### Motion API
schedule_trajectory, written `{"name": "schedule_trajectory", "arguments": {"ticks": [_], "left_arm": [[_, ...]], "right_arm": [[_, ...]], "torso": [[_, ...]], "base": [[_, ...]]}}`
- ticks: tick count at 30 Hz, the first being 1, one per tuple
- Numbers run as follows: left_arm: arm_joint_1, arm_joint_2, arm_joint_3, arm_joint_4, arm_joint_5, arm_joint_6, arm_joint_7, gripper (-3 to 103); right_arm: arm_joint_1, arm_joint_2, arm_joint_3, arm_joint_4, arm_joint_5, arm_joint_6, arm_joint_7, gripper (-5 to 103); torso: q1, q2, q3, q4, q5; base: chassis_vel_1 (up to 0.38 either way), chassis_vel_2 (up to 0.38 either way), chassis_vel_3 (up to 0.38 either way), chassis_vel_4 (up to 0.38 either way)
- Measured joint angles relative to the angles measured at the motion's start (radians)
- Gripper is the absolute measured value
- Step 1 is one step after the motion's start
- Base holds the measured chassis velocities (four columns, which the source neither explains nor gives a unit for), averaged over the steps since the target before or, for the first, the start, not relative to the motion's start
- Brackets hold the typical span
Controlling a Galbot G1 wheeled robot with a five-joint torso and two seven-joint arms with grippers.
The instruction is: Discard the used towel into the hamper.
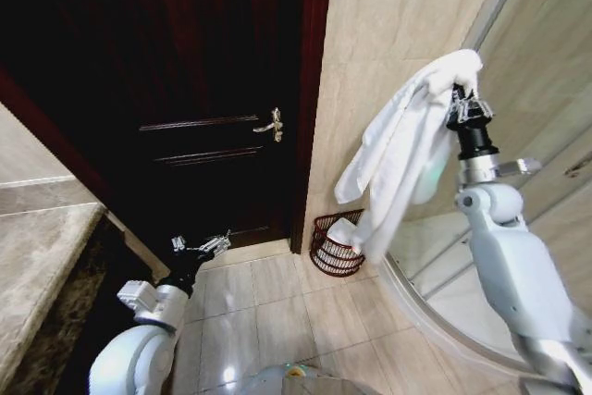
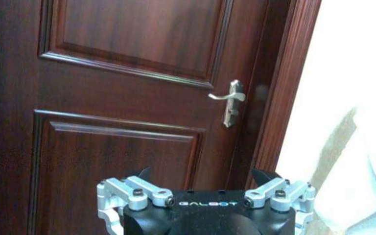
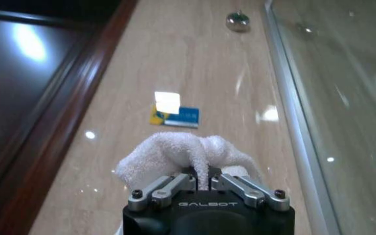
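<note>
The used towel [image 1: 398, 145] is white and hangs in long folds from my right gripper [image 1: 460, 92], which is raised high beside the tiled wall and shut on the towel's top bunch. From the right wrist, the towel [image 3: 175, 152] bulges out past the closed right gripper [image 3: 203, 178]. The hamper [image 1: 335, 252], a small dark red-brown wire basket, stands on the floor against the wall, below the towel's lower end; something white lies inside it. My left gripper [image 1: 202, 245] is held low near the door, and in its wrist view the left gripper [image 2: 202, 178] is open and holds nothing.
A dark wooden door [image 1: 203, 90] with a metal handle [image 1: 271, 124] fills the left. A glass shower enclosure [image 1: 536, 90] with a curved threshold [image 1: 435, 312] stands at the right. A stone counter [image 1: 46, 265] is at the near left. Tiled floor [image 1: 268, 302] lies between.
</note>
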Motion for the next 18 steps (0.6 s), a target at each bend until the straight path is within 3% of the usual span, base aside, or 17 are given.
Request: {"name": "schedule_trajectory", "arguments": {"ticks": [8,18], "left_arm": [[0.0,0.0,0.0,0.0,0.0,0.0,0.0,100],[0.0,0.0,0.0,0.0,0.0,0.0,0.0,100]], "right_arm": [[0.072,0.069,-0.084,-0.148,0.012,0.032,-0.005,8],[-0.003,0.118,-0.09,-0.249,-0.003,0.103,-0.052,8]], "torso": [[0.0,0.0,0.0,0.0002,-0.0002],[0.0,0.0,0.0,-0.0002,0.0003]], "base": [[0.0,0.0,0.0,0.0],[0.0,0.0,0.0,0.0]]}}
